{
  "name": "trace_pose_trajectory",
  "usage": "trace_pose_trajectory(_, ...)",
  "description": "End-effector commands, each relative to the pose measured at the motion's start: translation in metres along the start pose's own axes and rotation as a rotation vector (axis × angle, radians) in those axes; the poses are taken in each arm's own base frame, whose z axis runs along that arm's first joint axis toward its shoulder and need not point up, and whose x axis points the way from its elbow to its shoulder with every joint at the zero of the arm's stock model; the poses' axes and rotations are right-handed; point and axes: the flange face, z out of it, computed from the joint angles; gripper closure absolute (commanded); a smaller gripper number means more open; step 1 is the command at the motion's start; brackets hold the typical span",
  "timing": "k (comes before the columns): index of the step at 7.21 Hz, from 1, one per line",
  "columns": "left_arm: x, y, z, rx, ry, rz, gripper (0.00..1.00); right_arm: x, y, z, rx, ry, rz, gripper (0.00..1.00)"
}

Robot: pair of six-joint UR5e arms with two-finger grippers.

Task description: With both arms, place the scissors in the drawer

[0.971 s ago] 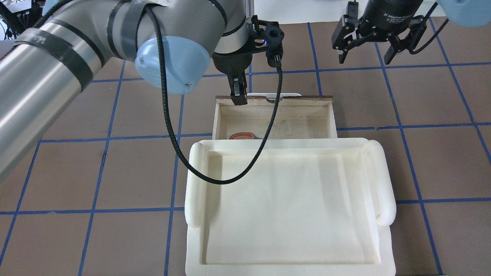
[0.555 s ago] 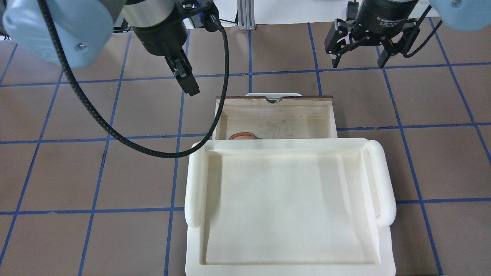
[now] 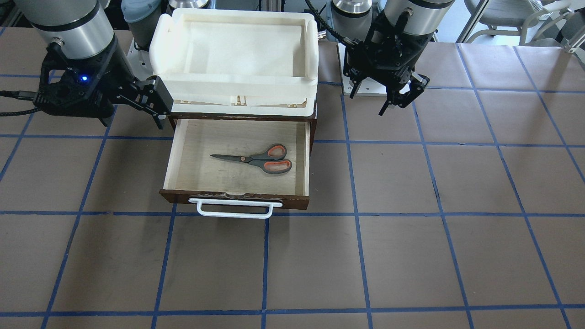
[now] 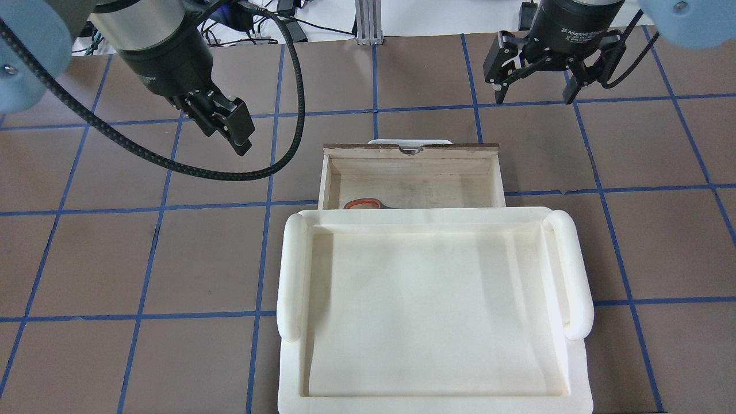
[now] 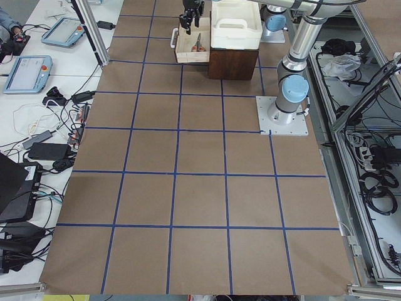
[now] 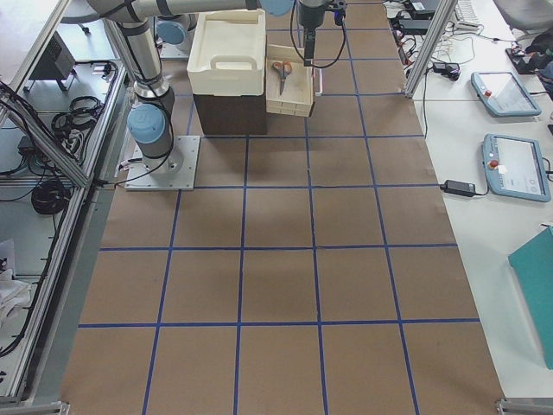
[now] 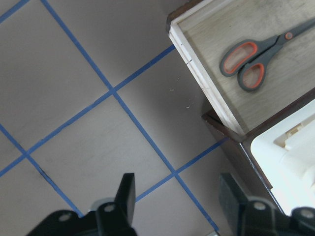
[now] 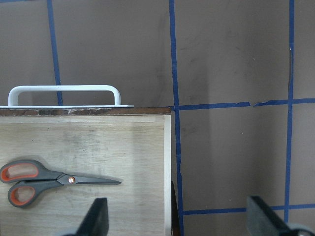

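The scissors (image 3: pixel 256 160) lie flat in the open drawer (image 3: pixel 176 155), blades towards my right side. In the overhead view only an orange handle loop (image 4: pixel 362 204) shows past the tray's edge. The drawer's white bar handle (image 3: pixel 235 212) faces away from me. My left gripper (image 4: pixel 238 138) is open and empty, above the table to the left of the drawer. Its wrist view shows the scissors (image 7: pixel 256 54) at upper right. My right gripper (image 4: pixel 535 95) is open wide and empty, beyond the drawer's right corner. Its wrist view shows the scissors (image 8: pixel 44 180) at lower left.
A cream-white plastic tray (image 4: pixel 290 276) sits on top of the dark cabinet (image 5: pixel 233 63) that holds the drawer and hides the drawer's back part from overhead. The brown table has a blue tape grid. The arm bases stand behind the cabinet.
My left gripper has moved from over the drawer's front rim to the left, off the drawer. My right gripper has shifted slightly left. The scissors and drawer have not moved.
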Motion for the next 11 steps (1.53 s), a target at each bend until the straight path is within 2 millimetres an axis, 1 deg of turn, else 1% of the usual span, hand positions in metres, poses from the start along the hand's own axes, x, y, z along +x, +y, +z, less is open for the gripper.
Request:
trace_pose_trajectory(1,-0.031,0.018,-0.007,0.026,-0.072,-0.108,0.11,0.001,0.000,0.001,-0.001,0.007,-0.002,0.00)
trace_pose_trajectory(2,-0.040,0.023,0.004,0.007,-0.061,-0.233,0.00,0.000,0.000,0.000,0.000,0.006,-0.002,0.00)
trace_pose_trajectory(3,-0.036,0.023,0.010,-0.002,-0.059,-0.258,0.00,0.000,0.000,0.001,-0.001,0.004,0.003,0.00)
trace_pose_trajectory(4,-0.035,0.024,0.008,0.007,-0.060,-0.395,0.00,0.000,0.000,0.001,-0.001,0.004,0.003,0.00)
trace_pose_trajectory(5,-0.033,0.024,0.008,0.012,-0.057,-0.468,0.00,0.000,0.000,0.002,-0.004,0.006,0.003,0.00)
trace_pose_trajectory(7,-0.032,0.026,0.008,0.006,-0.059,-0.522,0.00,0.001,0.000,0.004,-0.006,0.008,0.003,0.00)
trace_pose_trajectory(9,-0.032,0.028,0.008,0.005,-0.059,-0.524,0.00,0.001,0.000,0.005,-0.009,0.010,0.003,0.00)
trace_pose_trajectory(11,-0.030,0.028,0.013,-0.008,-0.052,-0.524,0.00,0.002,0.000,0.005,-0.010,0.016,0.001,0.00)
